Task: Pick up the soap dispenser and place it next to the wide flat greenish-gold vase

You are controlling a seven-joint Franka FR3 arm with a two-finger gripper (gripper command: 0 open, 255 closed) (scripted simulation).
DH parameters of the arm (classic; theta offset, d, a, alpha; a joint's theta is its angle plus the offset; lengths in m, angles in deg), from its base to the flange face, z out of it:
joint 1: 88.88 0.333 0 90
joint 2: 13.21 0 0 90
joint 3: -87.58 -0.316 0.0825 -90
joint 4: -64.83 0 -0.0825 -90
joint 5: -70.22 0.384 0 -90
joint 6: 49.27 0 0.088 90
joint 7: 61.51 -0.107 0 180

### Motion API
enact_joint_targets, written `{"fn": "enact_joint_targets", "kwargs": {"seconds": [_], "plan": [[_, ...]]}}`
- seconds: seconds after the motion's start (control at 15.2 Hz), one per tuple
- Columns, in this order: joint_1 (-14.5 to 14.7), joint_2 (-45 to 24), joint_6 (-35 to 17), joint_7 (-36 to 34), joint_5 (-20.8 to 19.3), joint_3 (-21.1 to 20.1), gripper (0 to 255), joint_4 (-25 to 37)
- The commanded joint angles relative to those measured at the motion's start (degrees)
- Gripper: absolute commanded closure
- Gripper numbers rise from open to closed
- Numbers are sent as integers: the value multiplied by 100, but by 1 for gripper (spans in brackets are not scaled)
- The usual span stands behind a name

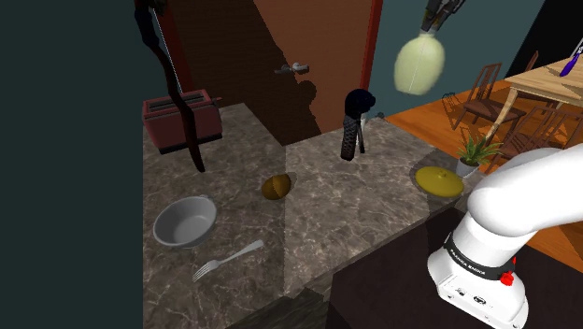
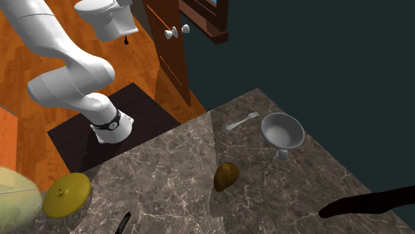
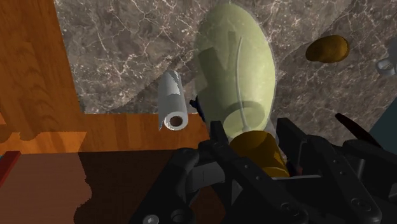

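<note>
Clamped round the amber neck, the all-black gripper point(image 3: 254, 145) grasps the pale-green translucent oval soap dispenser point(image 3: 235, 70), which hangs well above the grey marble counter point(image 1: 355, 215). Lowering it should be slow and upright, aimed at bare marble just beside the wide flat greenish-gold vase point(image 1: 439, 179), clear of the small potted plant point(image 1: 475, 150) behind.

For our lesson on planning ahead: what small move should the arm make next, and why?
Probably lower the pincer toward the bare grey marble counter beside the wide, flat greenish-gold vase. The pincer is shut on the pale green translucent soap dispenser, which hangs high above the counter. The vase sits near the counter's edge by a small potted plant.
</note>
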Motion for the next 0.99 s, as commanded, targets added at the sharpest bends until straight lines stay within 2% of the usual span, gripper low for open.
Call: {"fn": "enact_joint_targets", "kwargs": {"seconds": [0.0,0.46,0.92], "plan": [[-20,-109,19,287,-45,266,255,121],[-5,-679,232,1327,-75,1288,255,860],[-95,-459,-282,1357,-171,1282,255,136]]}}
